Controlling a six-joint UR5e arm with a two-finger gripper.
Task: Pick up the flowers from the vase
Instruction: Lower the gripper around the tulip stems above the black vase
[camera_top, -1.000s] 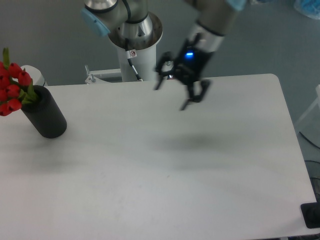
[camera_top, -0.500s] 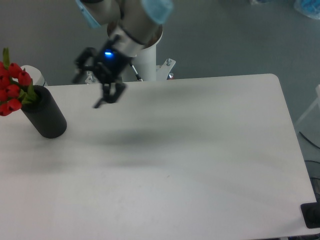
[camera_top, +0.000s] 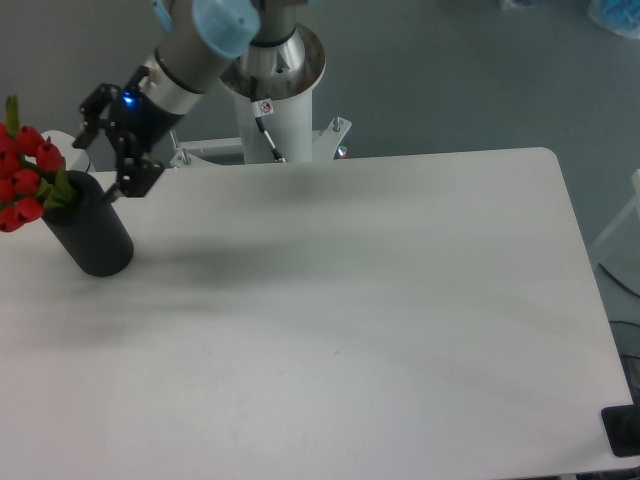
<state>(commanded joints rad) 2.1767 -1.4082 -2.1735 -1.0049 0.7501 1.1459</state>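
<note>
The flowers (camera_top: 24, 178), red buds with green leaves, stick out of the vase (camera_top: 90, 229), a matte black cylinder leaning at the table's far left. My gripper (camera_top: 94, 166) hangs just right of the buds and above the vase's upper end, fingers spread open with nothing between them. The buds run off the left edge of the frame, so part of the bunch is out of view.
The arm's white base column (camera_top: 270, 95) stands behind the table's back edge. The white table (camera_top: 360, 320) stretches right and forward. A dark object (camera_top: 624, 430) sits at the lower right corner.
My gripper has swept left along the table's back edge, from the middle to beside the flowers. It has stayed open. The vase and flowers have not moved.
</note>
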